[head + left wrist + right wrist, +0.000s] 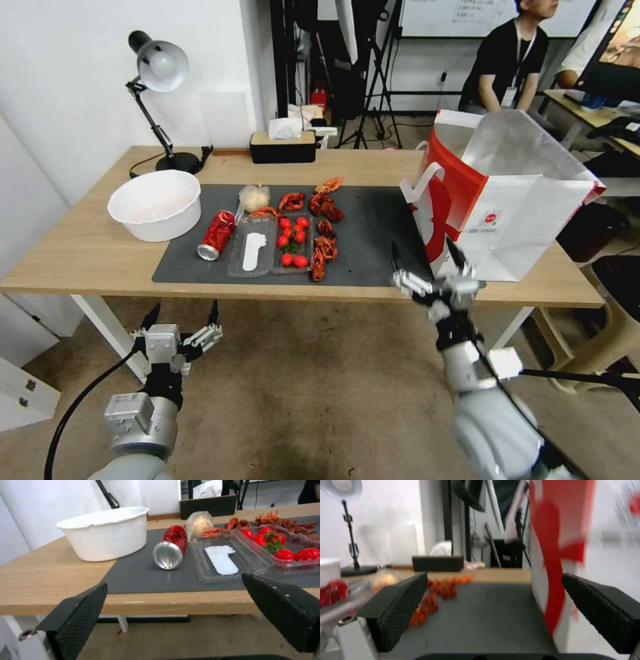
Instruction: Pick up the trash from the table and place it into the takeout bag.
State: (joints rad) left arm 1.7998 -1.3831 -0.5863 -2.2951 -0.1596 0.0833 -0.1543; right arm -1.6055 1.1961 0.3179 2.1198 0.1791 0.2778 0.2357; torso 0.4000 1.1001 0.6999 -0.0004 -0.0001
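A crushed red soda can (pixel 217 235) (pixel 170 550) lies on its side on the dark mat (pixel 373 227) of the table (pixel 73 253). Behind it sits a small clear bag with a beige lump (pixel 254 197) (pixel 199 523). The white takeout bag (pixel 507 193) (pixel 560 545) with red sides stands open at the table's right end. My left gripper (pixel 183 319) (pixel 173 615) hangs open in front of the table's front edge, short of the can. My right gripper (pixel 427 257) (pixel 493 610) is open and empty over the mat's front right corner, beside the bag.
A large white bowl (pixel 155 203) (pixel 105 533) stands left of the mat. A clear tray of cherry tomatoes (pixel 270 245) (pixel 276 546) and red crayfish pieces (pixel 323 230) lie mid-mat. A desk lamp (pixel 157 100) and black tissue box (pixel 283 147) stand at the back.
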